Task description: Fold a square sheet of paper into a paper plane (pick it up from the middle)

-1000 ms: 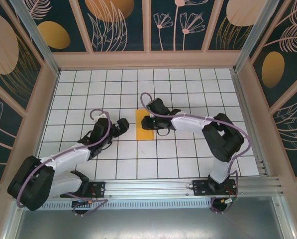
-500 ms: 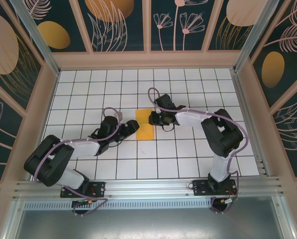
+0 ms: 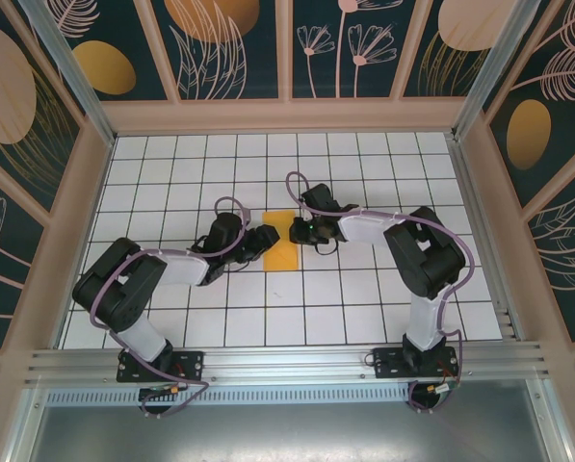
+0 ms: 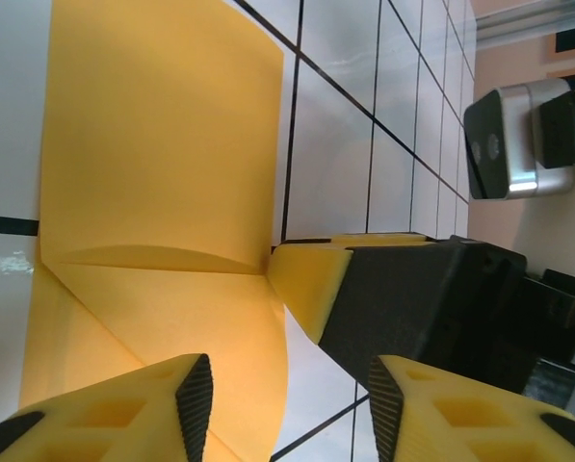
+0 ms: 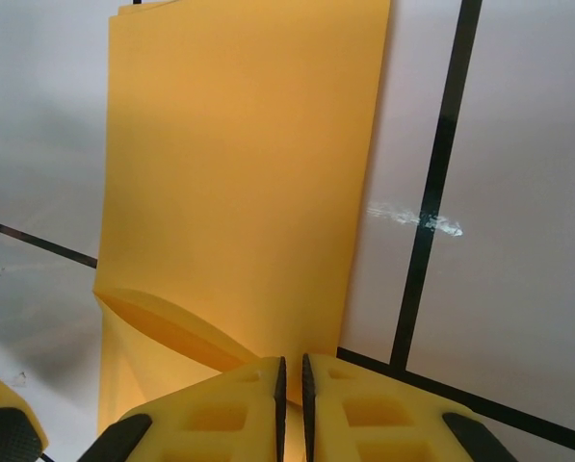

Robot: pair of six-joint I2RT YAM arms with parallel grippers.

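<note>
Left pincer closer, paper folded, creased

top: overhead, far | wrists: close, low, opposed | shared: folded orange paper

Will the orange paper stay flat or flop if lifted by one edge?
Likely floppy: the paper is thin, and a folded flap already bows off the layer beneath. Probably very light, so a push may slide it over the glossy table rather than crease it. The slightly open right gripper at its edge may help pin it.
</note>
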